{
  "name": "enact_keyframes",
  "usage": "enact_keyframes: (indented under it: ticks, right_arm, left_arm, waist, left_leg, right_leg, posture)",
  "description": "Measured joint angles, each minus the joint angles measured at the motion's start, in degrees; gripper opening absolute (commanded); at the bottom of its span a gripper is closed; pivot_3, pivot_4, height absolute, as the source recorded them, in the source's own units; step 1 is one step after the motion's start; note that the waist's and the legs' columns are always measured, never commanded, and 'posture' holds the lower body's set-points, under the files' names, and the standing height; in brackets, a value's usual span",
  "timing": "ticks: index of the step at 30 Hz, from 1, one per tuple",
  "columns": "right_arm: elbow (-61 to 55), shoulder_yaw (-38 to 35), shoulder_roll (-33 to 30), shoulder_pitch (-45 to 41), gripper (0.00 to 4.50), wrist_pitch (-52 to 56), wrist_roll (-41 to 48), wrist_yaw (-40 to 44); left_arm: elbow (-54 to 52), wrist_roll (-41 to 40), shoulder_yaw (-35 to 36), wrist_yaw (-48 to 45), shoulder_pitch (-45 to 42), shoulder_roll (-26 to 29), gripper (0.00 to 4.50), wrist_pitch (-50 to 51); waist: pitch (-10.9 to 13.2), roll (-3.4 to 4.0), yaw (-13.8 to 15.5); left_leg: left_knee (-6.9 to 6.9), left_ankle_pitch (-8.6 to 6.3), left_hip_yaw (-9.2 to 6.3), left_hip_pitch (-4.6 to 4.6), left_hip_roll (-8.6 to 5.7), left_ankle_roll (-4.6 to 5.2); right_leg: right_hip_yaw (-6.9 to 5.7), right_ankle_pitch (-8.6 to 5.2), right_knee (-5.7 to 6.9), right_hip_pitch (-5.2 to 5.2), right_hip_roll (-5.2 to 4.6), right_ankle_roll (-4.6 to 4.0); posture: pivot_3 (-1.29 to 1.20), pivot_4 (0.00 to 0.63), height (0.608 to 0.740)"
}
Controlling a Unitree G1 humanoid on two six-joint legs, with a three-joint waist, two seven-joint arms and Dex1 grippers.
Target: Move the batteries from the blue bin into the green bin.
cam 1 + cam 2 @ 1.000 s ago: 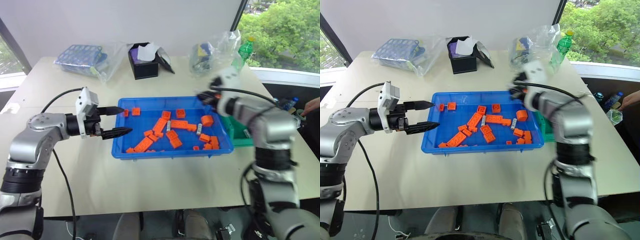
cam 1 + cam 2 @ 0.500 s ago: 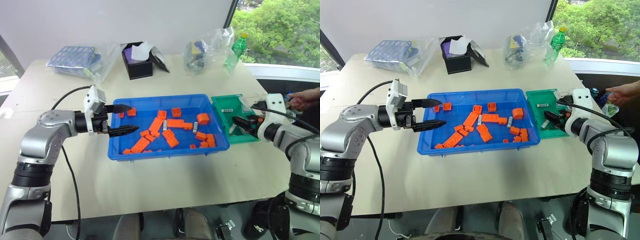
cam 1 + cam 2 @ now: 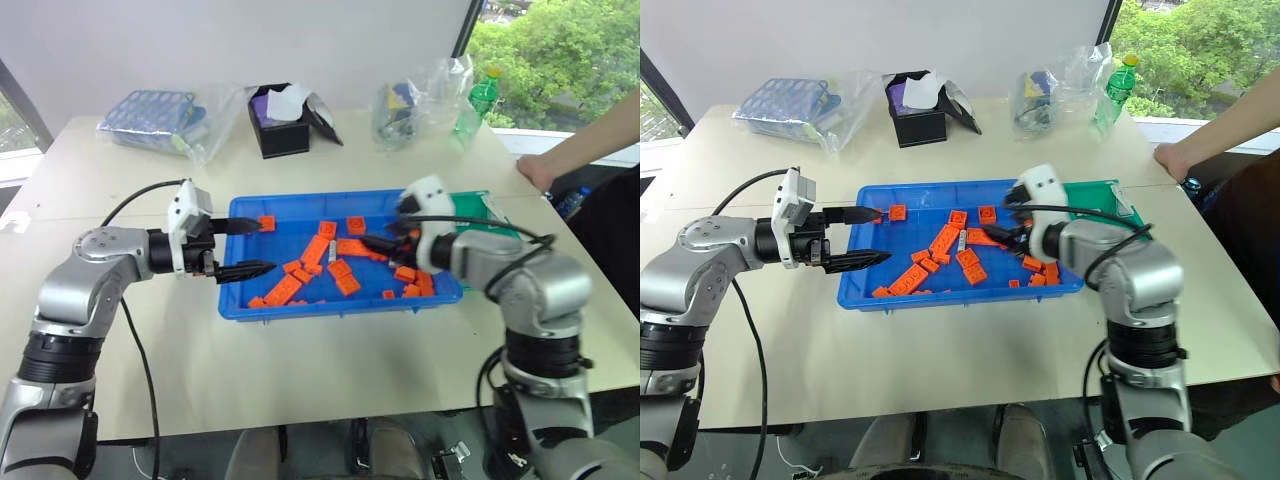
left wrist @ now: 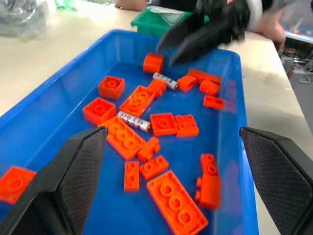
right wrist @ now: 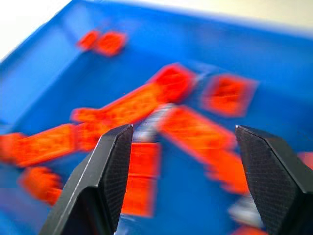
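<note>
At least two batteries [image 4: 134,121] lie among orange bricks [image 4: 177,202] in the blue bin [image 3: 243,302], not yet in the green bin [image 4: 164,17], while the right gripper [image 3: 378,240] hovers over them, spread and empty, and the left gripper [image 3: 250,247] waits agape at the rim.

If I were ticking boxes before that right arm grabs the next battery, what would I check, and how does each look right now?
1. Right gripper open and empty: ok.
2. Batteries left in the blue bin: ok, two lie among the orange bricks, one mid-bin, another nearer the right gripper.
3. Battery free to pinch: not ok, bricks crowd both.
4. Left gripper out of the way: ok, open at the bin's left end.
5. Green bin reachable: cannot tell, the arm hides most of it.
6. Person's hand clear: ok, resting at the table edge.
</note>
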Motion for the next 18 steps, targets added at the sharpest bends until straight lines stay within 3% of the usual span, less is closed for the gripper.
enact_keyframes:
  ticks: [7, 18]
  right_arm:
    - [9.0, 2.3, 5.7, -1.3, 3.38, -1.5, -1.1, -3.3]
    - [21.4, 4.7, 5.8, -3.6, 3.38, -9.2, -3.0, -2.6]
  left_arm:
    - [-1.2, -0.1, 0.7, 0.6, 0.5, 0.2, 4.5, 0.1]
    - [-2.5, -0.8, 1.1, 1.3, 1.1, 0.8, 4.5, 1.2]
  waist:
    - [0.0, 0.05, 0.6]
    - [0.0, 0.05, 0.3]
  left_leg:
    - [0.03, 0.0, 0.0, 0.04, 0.04, 0.0]
    - [0.02, 0.01, 0.01, 0.05, 0.03, 0.01]
  right_leg:
    - [0.0, -0.02, 0.07, -0.04, 0.04, 0.04]
    - [0.0, -0.01, 0.21, 0.05, 0.05, 0.05]
  posture:
    - [0.0, 0.15, 0.716]
    - [0.0, 0.15, 0.716]
